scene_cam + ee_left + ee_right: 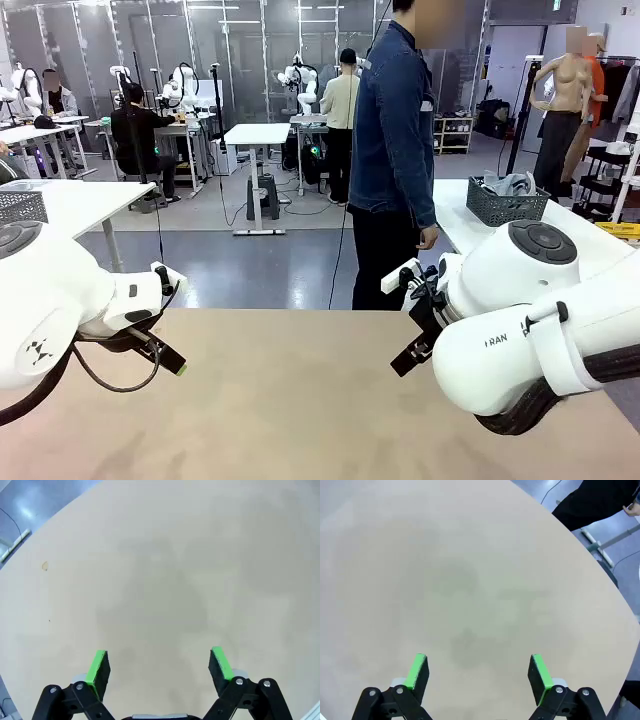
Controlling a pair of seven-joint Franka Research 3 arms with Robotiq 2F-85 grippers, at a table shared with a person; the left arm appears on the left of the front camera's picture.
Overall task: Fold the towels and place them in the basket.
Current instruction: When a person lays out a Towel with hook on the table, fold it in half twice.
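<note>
No towels are in view. My left gripper (168,357) (160,666) hangs open over the bare tan table (300,400), with nothing between its green pads (98,666). My right gripper (408,356) (479,671) is also open and empty above the same tabletop, its green pads (539,672) spread wide. A dark grey wire-mesh basket (507,203) stands on a white side table beyond my right arm, with grey cloth heaped in it.
A person in a dark blue jacket (392,150) stands at the far edge of the table, turned sideways. A second mesh basket (22,206) sits on a white table at the far left. The tabletop's far edge (290,310) runs between my two arms.
</note>
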